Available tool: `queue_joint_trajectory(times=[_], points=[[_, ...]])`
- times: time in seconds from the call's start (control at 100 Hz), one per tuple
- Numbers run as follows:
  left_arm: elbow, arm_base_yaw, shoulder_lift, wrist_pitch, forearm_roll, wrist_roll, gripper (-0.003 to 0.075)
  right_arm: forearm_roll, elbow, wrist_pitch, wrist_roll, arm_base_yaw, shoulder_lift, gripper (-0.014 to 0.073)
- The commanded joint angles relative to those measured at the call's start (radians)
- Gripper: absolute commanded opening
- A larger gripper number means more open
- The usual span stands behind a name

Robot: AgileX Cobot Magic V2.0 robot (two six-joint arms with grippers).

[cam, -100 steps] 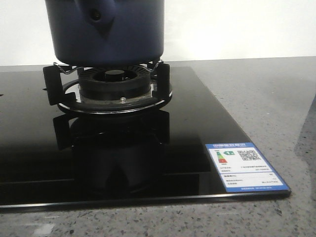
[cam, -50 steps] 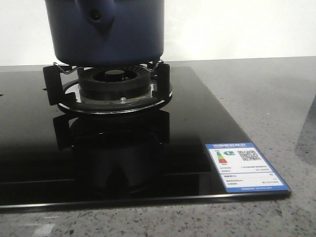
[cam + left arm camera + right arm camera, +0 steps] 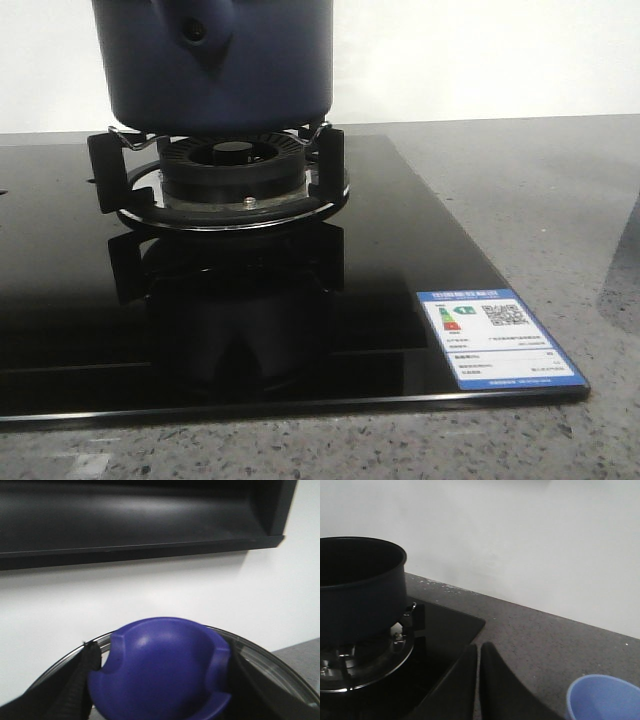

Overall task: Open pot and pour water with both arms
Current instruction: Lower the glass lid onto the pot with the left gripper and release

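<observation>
On the back burner ring (image 3: pixel 232 180) of the black glass stove (image 3: pixel 400 260) sits the big dark blue pot (image 3: pixel 215 60). It stands straight up on the metal legs of the ring, with its round handle stub and small hole facing the camera. The right wrist view shows the pot's top open, with no lid on it.

The lid (image 3: pixel 270 665) is up in the air with the left gripper (image 3: pixel 160 680). Its two black fingers are squeezed onto the sides of the round blue knob (image 3: pixel 162 667), so that gripper is closed on the knob and holds the glass lid by it. A white wall is behind it.

The right gripper (image 3: pixel 479 680) holds nothing. Its two dark fingers are pressed together, with only a thin line between them. It sits over the gray stone counter (image 3: pixel 560 645), off the right edge of the stove. The pot is off to one side of it, near but not touching. A pale blue cup (image 3: pixel 602 700) is on the counter on the other side.

The right arm is the free one and the closer one, so I think it should open up and reach sideways to the cup for the pouring.
</observation>
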State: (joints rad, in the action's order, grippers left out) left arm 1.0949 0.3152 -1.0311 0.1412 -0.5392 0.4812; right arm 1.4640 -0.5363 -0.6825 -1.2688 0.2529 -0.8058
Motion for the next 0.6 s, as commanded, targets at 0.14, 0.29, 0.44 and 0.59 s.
queue_joint_trajectory(times=[0.14,0.29,0.44,0.59], points=[[0.039,0.1,0.008,-0.097,-0.021,-0.001,0.0316,-0.037,-0.026,-0.05,-0.004,-0.001,0.015,-0.0074],[0.039,0.159,-0.043,-0.099,-0.021,-0.001,0.0316,-0.037,-0.026,-0.076,-0.004,-0.001,0.015,0.0012],[0.039,0.215,-0.112,-0.121,-0.019,-0.001,0.0316,-0.037,-0.026,-0.083,-0.004,-0.001,0.015,0.0133],[0.039,0.237,-0.196,-0.187,-0.013,-0.001,0.0316,-0.037,-0.026,-0.083,-0.004,-0.001,0.015,0.0181]])
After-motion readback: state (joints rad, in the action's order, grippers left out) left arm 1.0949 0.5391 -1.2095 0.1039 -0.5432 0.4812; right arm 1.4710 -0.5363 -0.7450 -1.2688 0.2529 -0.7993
